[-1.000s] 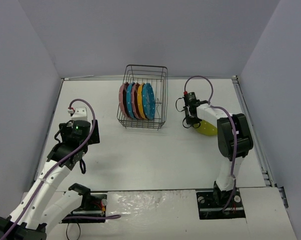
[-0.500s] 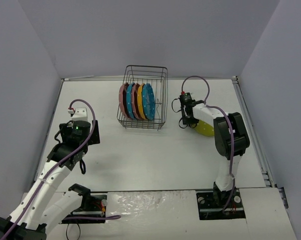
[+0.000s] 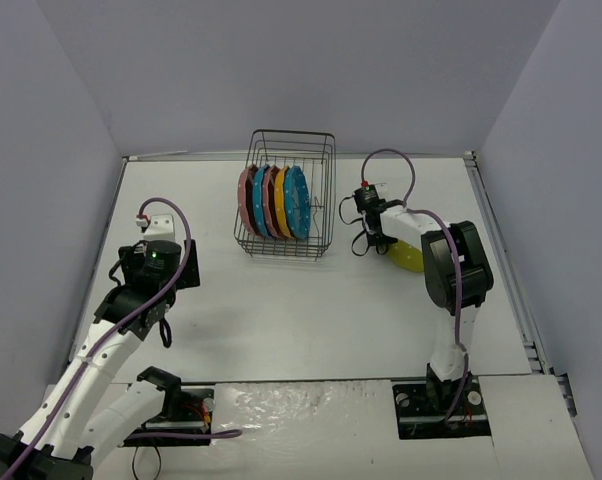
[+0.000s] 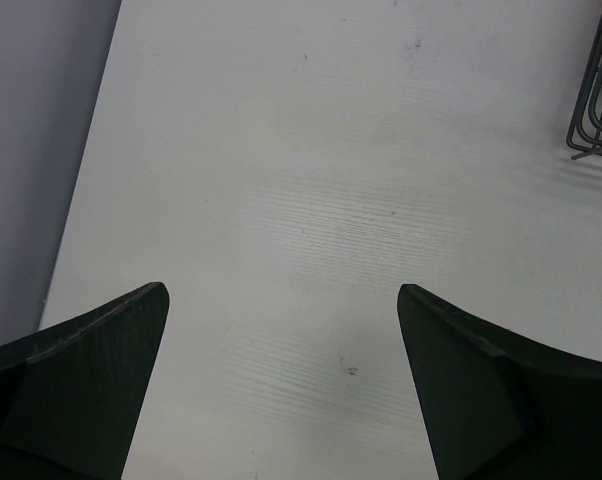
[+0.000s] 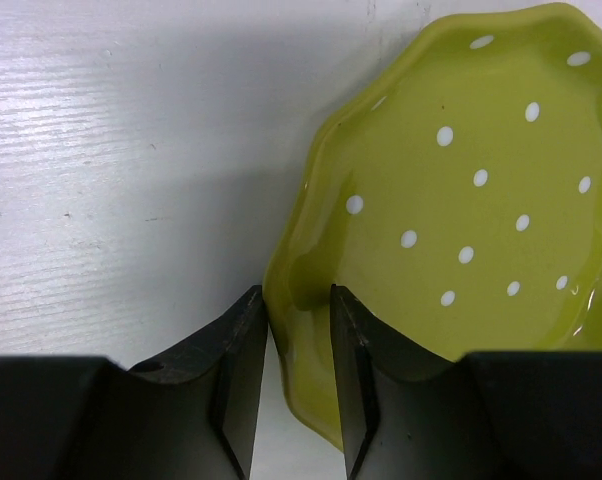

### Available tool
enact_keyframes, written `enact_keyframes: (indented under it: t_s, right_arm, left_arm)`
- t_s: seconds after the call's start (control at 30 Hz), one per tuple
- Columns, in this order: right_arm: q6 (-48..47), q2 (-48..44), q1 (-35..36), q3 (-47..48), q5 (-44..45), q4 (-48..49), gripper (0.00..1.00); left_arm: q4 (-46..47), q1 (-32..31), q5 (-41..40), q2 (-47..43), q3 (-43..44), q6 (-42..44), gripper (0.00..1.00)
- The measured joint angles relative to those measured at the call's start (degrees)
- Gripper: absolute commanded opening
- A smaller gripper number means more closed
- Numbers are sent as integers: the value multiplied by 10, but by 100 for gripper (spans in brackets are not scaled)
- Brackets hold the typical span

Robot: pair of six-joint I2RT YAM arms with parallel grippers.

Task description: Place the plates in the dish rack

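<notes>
Table (image 3: 281, 310) white, faintly grained, boxed by pale lavender walls (image 3: 281, 70). Top view: black wire dish rack (image 3: 321, 215) near back centre, five plates (image 3: 280, 205) upright inside. Lime plate (image 3: 409, 256) right of rack, apart from it, at right gripper (image 3: 366, 238).

Left wrist view: left gripper (image 4: 281, 300) spread wide above bare table, rack corner upper right.

Right wrist view: fingers (image 5: 243, 360) narrow, pinching lime plate's rim.
</notes>
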Motion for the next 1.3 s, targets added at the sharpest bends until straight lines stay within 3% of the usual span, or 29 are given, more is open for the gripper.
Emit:
enact_keyframes:
  t_s: [0.17,0.37,0.6,0.67,0.77,0.9,1.1,1.3]
  right_arm:
    - [-1,3,4,0,11,3,11]
    - [-13,4,6,-1,24,10,0]
    - [-20,4,6,-1,19,11,0]
    - [-20,3,5,-1,17,11,9]
    - [-19,3,3,0,11,9,32]
    - [-20,2,2,1,-1,9,32]
    - [-27,-3,1,-7,-10,17,23]
    - [-46,-9,2,-18,-12,20,23]
  left_arm:
    - [0,0,0,0,0,0,97]
    - [0,0,0,0,0,0,97]
    - [0,0,0,-1,0,0,97]
    - [0,0,0,-1,0,0,97]
    - [0,0,0,-2,0,0,97]
    - [0,0,0,-3,0,0,97]
    - [0,0,0,-7,0,0,97]
    - [0,0,0,-7,0,0,97]
